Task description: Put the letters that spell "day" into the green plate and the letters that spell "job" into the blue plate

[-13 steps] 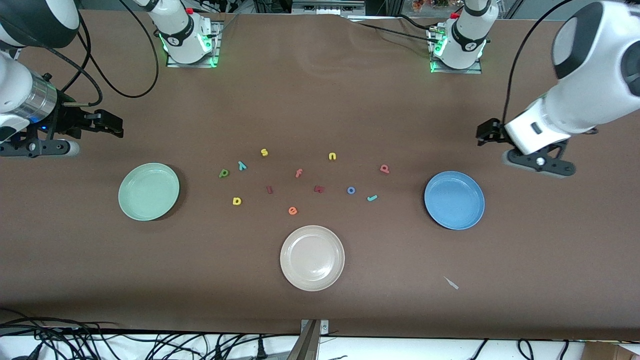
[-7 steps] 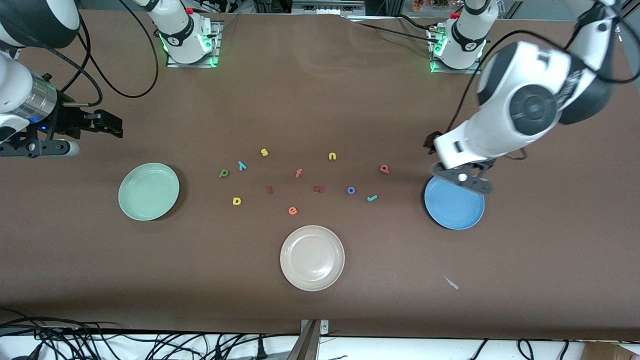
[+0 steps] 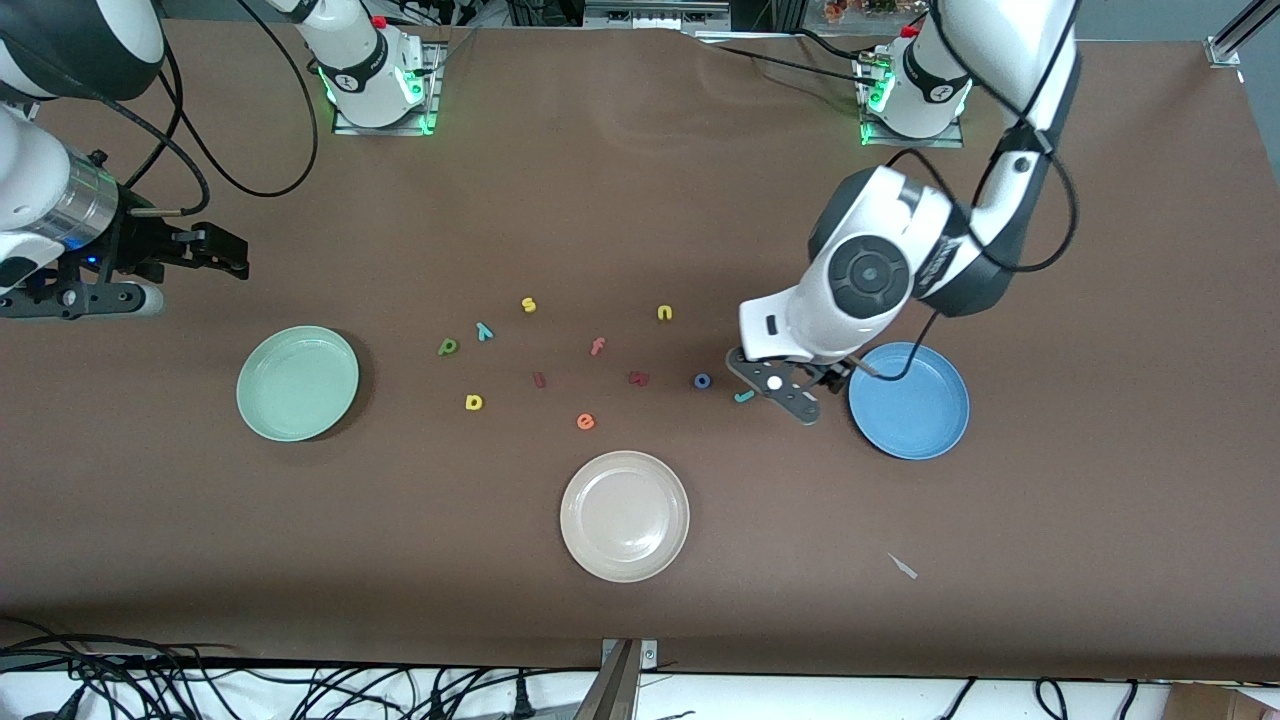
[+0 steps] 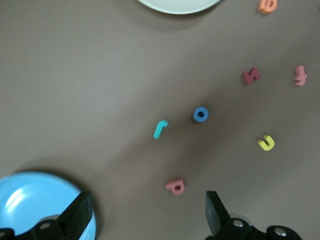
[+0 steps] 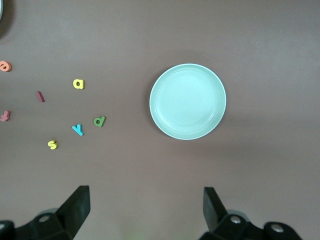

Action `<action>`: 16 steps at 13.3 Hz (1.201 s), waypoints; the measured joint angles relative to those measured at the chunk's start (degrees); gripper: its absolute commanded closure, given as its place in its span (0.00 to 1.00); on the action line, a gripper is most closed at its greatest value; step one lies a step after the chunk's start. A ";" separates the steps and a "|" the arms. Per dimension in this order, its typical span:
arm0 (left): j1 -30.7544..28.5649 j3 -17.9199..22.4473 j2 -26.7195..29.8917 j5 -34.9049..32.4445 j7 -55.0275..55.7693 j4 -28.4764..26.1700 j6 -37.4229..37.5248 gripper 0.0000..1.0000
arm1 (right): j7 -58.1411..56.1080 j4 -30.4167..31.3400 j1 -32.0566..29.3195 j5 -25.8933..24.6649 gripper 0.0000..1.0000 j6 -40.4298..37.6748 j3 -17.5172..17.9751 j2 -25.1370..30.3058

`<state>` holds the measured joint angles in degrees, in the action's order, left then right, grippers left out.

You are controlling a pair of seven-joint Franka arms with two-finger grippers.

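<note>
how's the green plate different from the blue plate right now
Colour: the green plate is pale mint, the blue plate medium blue.
Place: the green plate lies toward the right arm's end of the table, the blue plate toward the left arm's end.
Company: the open left gripper hangs beside the blue plate; no gripper is that close to the green plate.
Both are round, rimmed, similar in size and empty.
</note>
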<state>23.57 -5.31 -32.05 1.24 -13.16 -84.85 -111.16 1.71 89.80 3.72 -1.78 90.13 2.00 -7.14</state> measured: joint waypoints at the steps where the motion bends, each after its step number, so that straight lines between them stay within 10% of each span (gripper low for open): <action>1: 0.46 -0.09 -1.78 0.00 -3.12 -0.02 -2.25 0.00 | 0.00 0.01 0.11 0.00 0.00 -0.08 0.00 -0.67; 9: 0.75 -0.05 -10.74 0.00 -20.56 -0.05 -10.64 0.11 | 1.33 1.48 2.88 0.40 0.00 4.33 0.24 -4.98; 16: 1.86 -0.08 -12.08 -1.00 -21.20 -4.90 -18.43 0.22 | 13.36 15.48 5.80 0.88 0.00 22.91 3.78 -5.82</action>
<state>25.42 -5.40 -44.13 0.23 -34.35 -89.75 -129.59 15.06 105.29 9.52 -0.91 113.05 5.78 -12.96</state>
